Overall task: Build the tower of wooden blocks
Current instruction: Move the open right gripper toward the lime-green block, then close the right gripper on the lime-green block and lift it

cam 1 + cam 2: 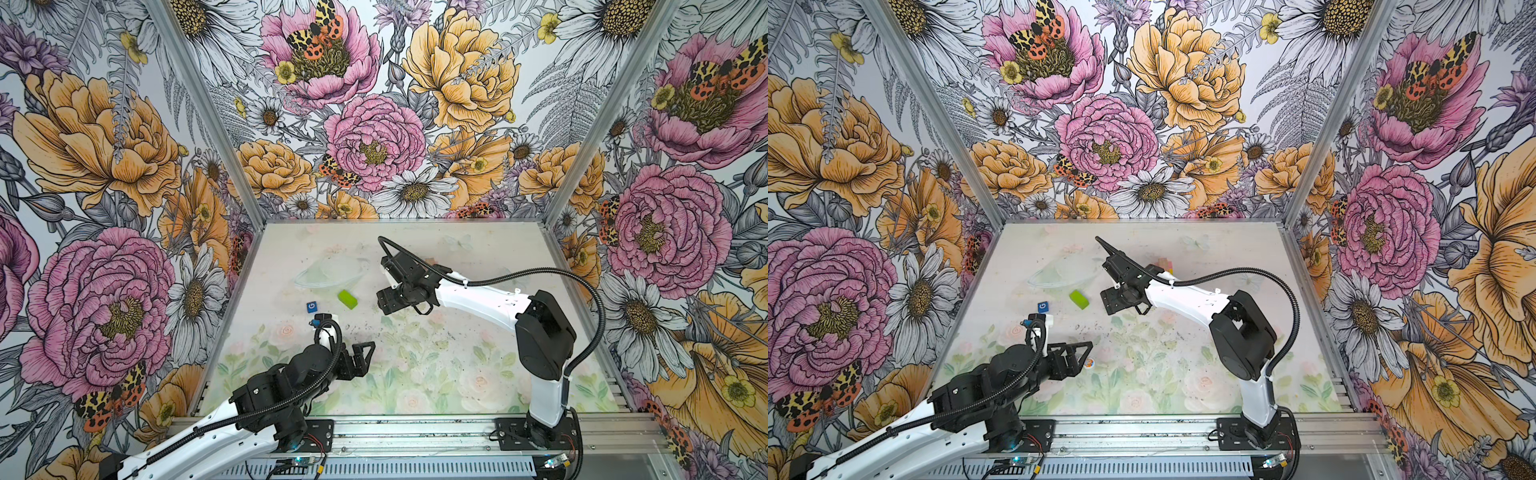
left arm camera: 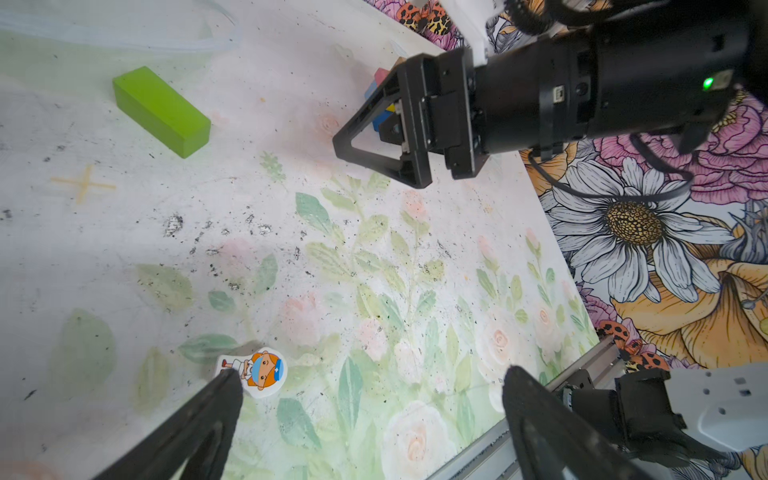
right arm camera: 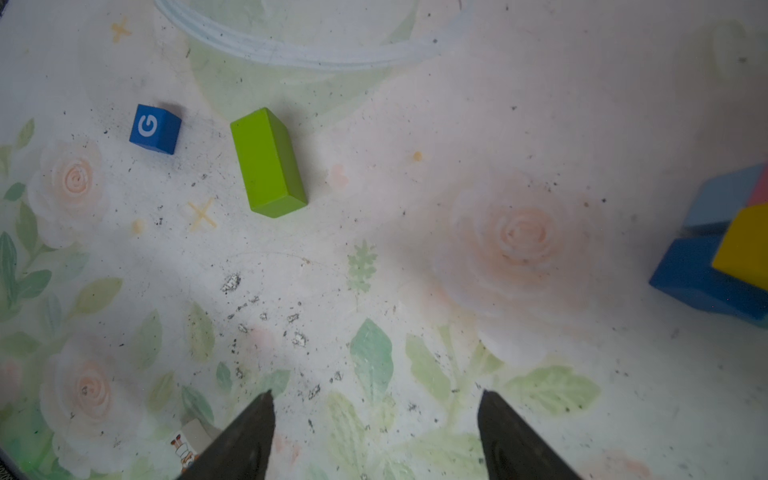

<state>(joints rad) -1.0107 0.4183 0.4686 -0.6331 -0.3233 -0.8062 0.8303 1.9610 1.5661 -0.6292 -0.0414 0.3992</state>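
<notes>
The right gripper is spread wide and empty above the bare mat. The left gripper is likewise fully parted, nothing grasped; one fingertip overlaps a cartoon sticker. The green brick lies flat beside the blue G cube. The tower stands well apart from them, partly cut off.

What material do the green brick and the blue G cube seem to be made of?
The green brick: probably painted wood, matte even coat, crisp edges, no grain showing. The blue G cube: likely the same, matte blue paint with a printed white letter. Solid plastic cannot be ruled out.
</notes>
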